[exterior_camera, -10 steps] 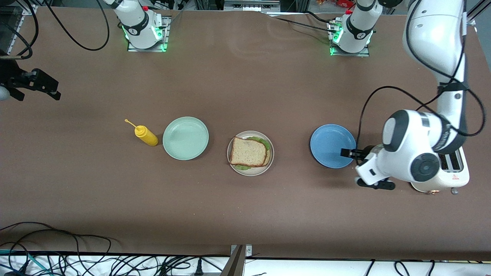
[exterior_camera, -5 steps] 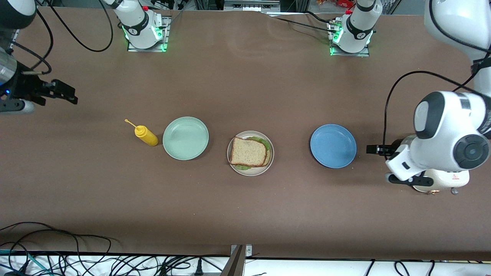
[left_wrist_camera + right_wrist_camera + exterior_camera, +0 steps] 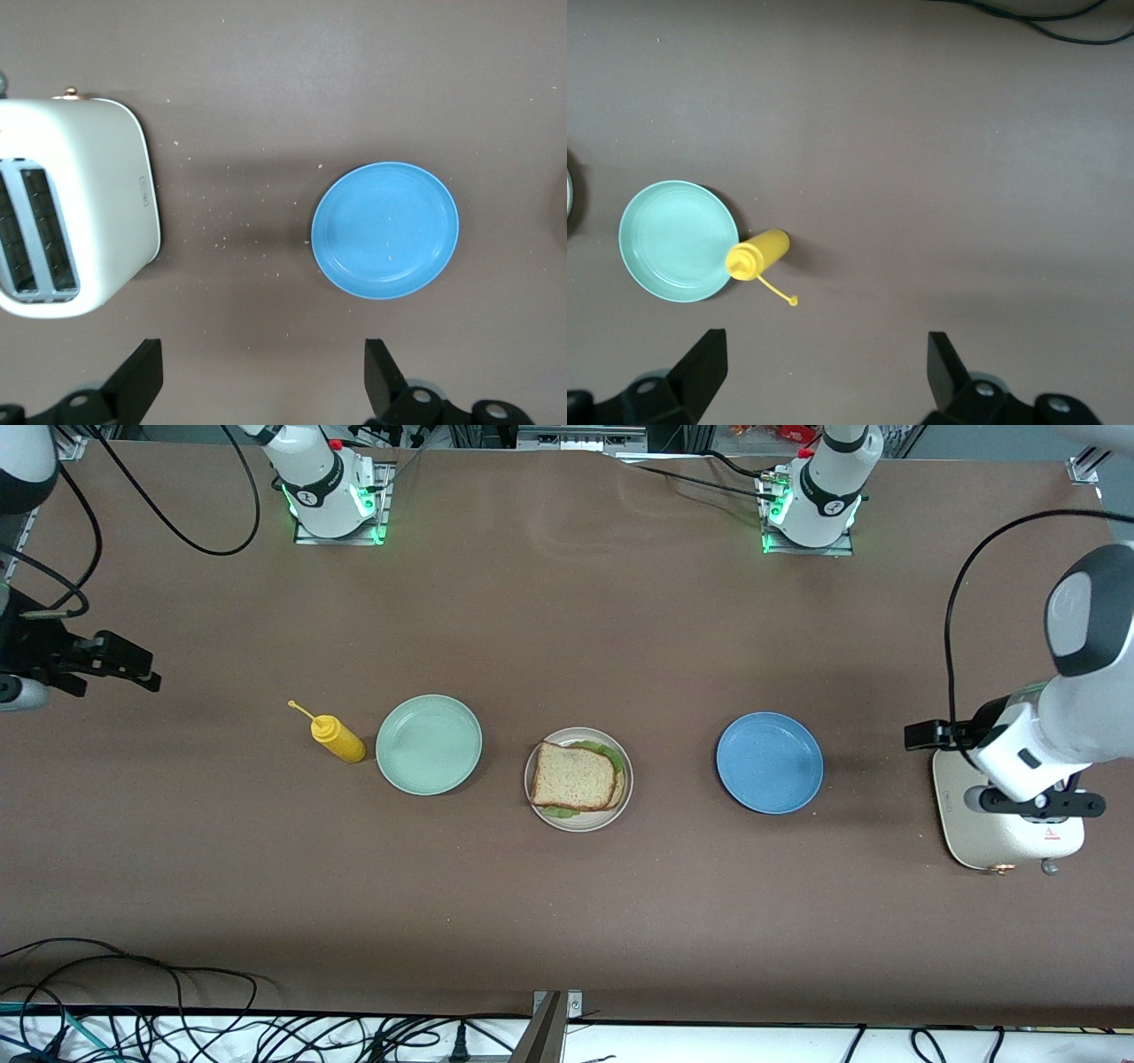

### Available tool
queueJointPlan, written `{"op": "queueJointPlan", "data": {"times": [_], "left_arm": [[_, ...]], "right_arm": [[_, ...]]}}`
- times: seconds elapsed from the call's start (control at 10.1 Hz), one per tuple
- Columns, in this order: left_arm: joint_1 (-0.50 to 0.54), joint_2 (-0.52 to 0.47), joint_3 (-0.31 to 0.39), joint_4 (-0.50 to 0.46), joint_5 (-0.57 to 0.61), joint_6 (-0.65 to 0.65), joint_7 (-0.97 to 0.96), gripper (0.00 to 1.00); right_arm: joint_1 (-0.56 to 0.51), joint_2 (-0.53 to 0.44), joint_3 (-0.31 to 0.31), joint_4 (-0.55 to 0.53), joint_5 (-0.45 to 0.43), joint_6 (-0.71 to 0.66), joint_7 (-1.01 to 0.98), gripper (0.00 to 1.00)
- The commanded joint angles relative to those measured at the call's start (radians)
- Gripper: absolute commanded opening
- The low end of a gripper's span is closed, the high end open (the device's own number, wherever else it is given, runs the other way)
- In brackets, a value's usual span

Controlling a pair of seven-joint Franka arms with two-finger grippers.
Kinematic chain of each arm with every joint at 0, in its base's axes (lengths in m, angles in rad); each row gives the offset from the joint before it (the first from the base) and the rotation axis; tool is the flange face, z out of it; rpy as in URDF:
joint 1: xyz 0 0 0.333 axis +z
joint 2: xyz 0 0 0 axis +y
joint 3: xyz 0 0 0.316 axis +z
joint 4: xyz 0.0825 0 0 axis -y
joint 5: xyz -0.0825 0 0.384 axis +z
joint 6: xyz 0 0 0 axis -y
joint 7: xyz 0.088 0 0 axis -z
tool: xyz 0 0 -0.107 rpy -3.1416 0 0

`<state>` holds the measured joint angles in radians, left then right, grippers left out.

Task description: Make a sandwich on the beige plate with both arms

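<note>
The left hand (image 3: 921, 735) is pulling away from the blue plate (image 3: 769, 762) toward the table's edge, uncovering the toaster (image 3: 983, 841).

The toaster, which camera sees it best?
The left wrist view: the toaster shows from above, cut off at the left edge, both slots visible. In the front view the left arm covers part of the toaster. The right wrist view does not show it.

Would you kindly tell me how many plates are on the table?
3, in a row: the mint-green plate beside the mustard bottle, the beige plate mid-row holding the sandwich, the blue plate nearest the toaster.
</note>
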<state>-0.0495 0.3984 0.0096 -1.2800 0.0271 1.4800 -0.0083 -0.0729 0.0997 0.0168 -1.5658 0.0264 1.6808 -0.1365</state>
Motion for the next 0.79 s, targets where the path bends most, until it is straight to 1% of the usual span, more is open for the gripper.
{"op": "queueJointPlan", "data": {"times": [0.0, 0.1, 0.3, 0.5, 0.69], "left_arm": [[0.023, -0.107, -0.014, -0.099, 0.034, -0.003, 0.016, 1.0], [0.036, -0.153, -0.017, -0.14, 0.033, -0.001, 0.019, 1.0], [0.078, -0.243, -0.075, -0.221, 0.033, -0.003, 0.031, 1.0], [0.069, -0.297, -0.077, -0.229, 0.033, -0.018, 0.027, 1.0], [0.065, -0.331, -0.077, -0.223, 0.024, -0.064, 0.027, 1.0]], "right_arm": [[-0.001, 0.003, 0.006, 0.041, -0.077, -0.081, -0.018, 1.0], [0.004, 0.006, 0.006, 0.041, -0.077, -0.078, -0.018, 1.0], [0.004, 0.006, 0.006, 0.041, -0.071, -0.079, -0.024, 1.0], [0.004, 0.006, 0.006, 0.043, -0.071, -0.078, -0.025, 1.0], [0.004, 0.006, 0.006, 0.043, -0.068, -0.076, -0.026, 1.0]]}}
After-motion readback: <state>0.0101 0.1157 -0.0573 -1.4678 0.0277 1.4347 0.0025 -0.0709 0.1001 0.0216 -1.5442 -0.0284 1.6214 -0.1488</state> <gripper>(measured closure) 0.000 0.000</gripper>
